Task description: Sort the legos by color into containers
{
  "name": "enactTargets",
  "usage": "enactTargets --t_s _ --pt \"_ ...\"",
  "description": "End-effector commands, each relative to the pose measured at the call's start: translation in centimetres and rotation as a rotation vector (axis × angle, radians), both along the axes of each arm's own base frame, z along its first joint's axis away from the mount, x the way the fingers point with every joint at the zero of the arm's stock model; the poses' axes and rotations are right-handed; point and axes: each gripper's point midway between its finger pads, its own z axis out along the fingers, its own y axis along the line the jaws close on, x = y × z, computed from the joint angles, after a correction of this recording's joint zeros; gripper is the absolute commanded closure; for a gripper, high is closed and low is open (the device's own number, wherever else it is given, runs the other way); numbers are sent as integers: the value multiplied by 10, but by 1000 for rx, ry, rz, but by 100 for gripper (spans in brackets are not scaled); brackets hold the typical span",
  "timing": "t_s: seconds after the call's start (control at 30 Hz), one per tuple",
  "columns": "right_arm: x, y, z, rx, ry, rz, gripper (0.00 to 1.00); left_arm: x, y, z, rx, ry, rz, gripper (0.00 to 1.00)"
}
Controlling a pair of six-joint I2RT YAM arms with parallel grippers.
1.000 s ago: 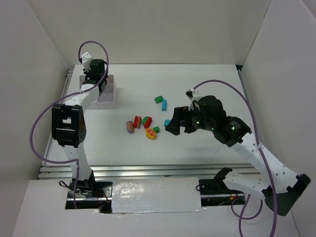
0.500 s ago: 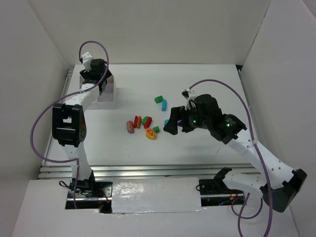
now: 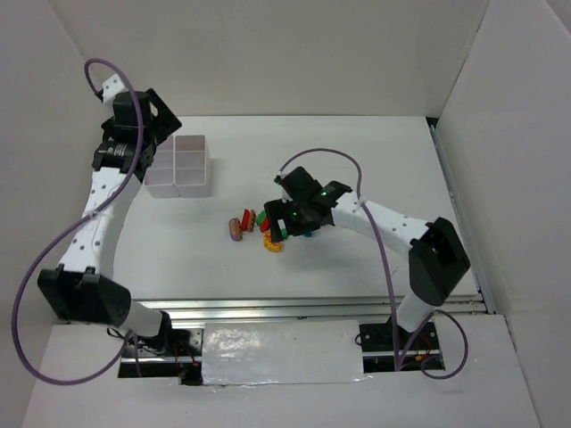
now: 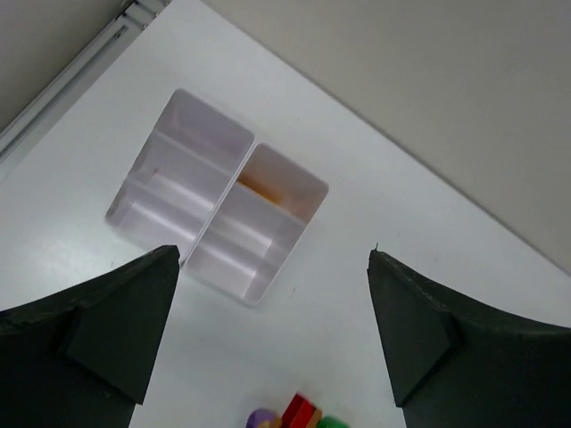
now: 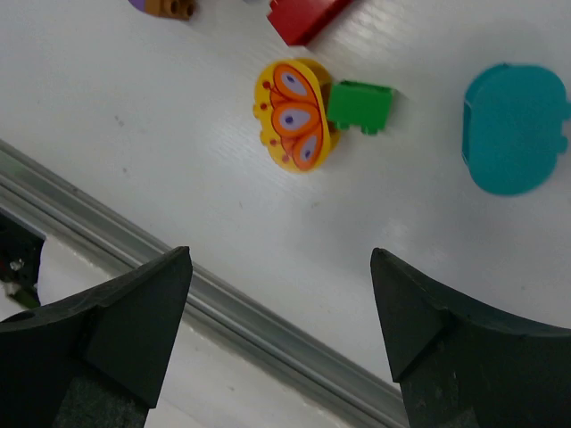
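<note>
The legos lie in a loose cluster mid-table: a purple-brown piece [image 3: 235,229], a red brick [image 3: 247,218] and a yellow-orange oval [image 3: 271,241]. My right gripper [image 3: 285,219] hovers open just above them. Its wrist view shows the yellow-orange oval [image 5: 293,114], a green brick [image 5: 359,107], a teal oval [image 5: 515,127] and a red brick [image 5: 308,16], all ahead of the right gripper [image 5: 281,253], none between its fingers. The white containers tray [image 3: 178,165] stands at the back left. My left gripper [image 3: 143,120] is raised beside it, open and empty. In its own view the left gripper [image 4: 273,252] looks down on the tray [image 4: 219,209].
A faint orange tint shows in one far compartment [image 4: 263,187] of the tray. A metal rail [image 5: 223,303] runs along the table's near edge, well away from the right gripper. White walls enclose the table on the left, back and right.
The left gripper has opened and lifted up and to the left, off the tray. The right arm has swung left and now sits over the cluster of legos.
</note>
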Motion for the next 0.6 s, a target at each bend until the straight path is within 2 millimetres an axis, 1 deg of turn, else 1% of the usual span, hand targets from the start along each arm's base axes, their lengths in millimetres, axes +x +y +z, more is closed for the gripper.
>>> enactTargets --t_s 0.0,0.03,0.07,0.1,0.13,0.2,0.23,0.27,0.3,0.33,0.4,0.43,0.5,0.57 --pt "21 29 14 -20 -99 31 12 -56 -7 -44 -43 215 -38 0" --pt "24 33 10 -35 -104 27 13 -70 -8 -45 -51 225 -46 0" --pt "30 41 3 -52 -104 25 14 -79 -10 -48 -59 241 -58 1" --pt "32 47 -1 -52 -103 30 17 -85 -13 -50 -64 251 -76 1" --pt "37 53 -9 -58 -95 28 17 -97 -18 -53 -66 264 -113 0" --pt "43 56 -18 -74 -91 27 18 -109 -18 -54 -39 287 -146 1" --pt "45 59 -25 -89 -80 29 19 -112 -16 -52 -21 296 -151 0" --pt "49 57 -29 -110 -88 18 20 -114 -15 -49 -7 303 -155 1" --pt "49 57 -32 -115 -85 23 20 -113 -14 -40 18 304 -169 0" --pt "50 58 -39 -125 -80 25 21 -118 -13 -43 25 339 -174 1" --pt "51 56 -46 -143 -76 24 22 -120 -14 -37 43 345 -191 0" --pt "50 55 -54 -157 -67 22 22 -122 -14 -38 41 353 -199 0" --pt "47 54 -63 -164 -52 28 23 -127 -16 -38 42 352 -218 1" --pt "45 56 -67 -152 -44 34 23 -131 -18 -40 41 353 -232 0"
